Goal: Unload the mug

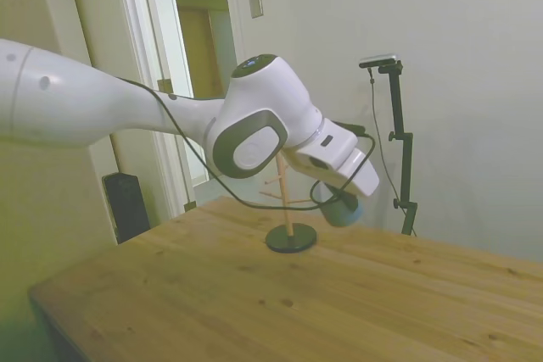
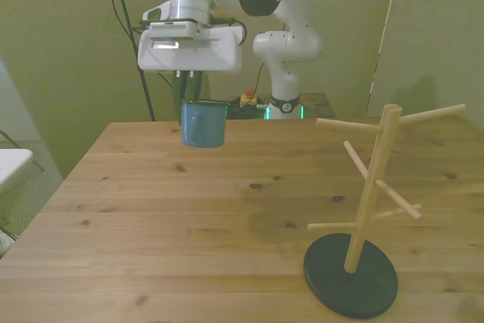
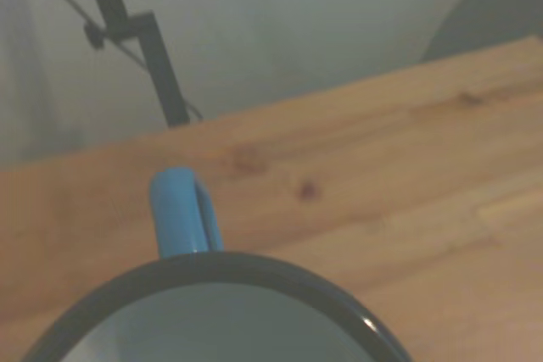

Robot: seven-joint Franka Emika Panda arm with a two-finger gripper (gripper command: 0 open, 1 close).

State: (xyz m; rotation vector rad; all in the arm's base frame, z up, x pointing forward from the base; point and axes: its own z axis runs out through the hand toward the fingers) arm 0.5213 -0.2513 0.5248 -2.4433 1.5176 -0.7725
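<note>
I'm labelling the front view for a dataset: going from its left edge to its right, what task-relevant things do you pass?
Gripper holding the mug above the table → robot base behind the far edge → wooden mug tree, its pegs bare.

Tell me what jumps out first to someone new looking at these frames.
The blue mug hangs in the gripper, held by its rim above the table, toward the front view's left. The wooden mug tree on its black base stands bare at the front view's right, well apart from the mug.
</note>
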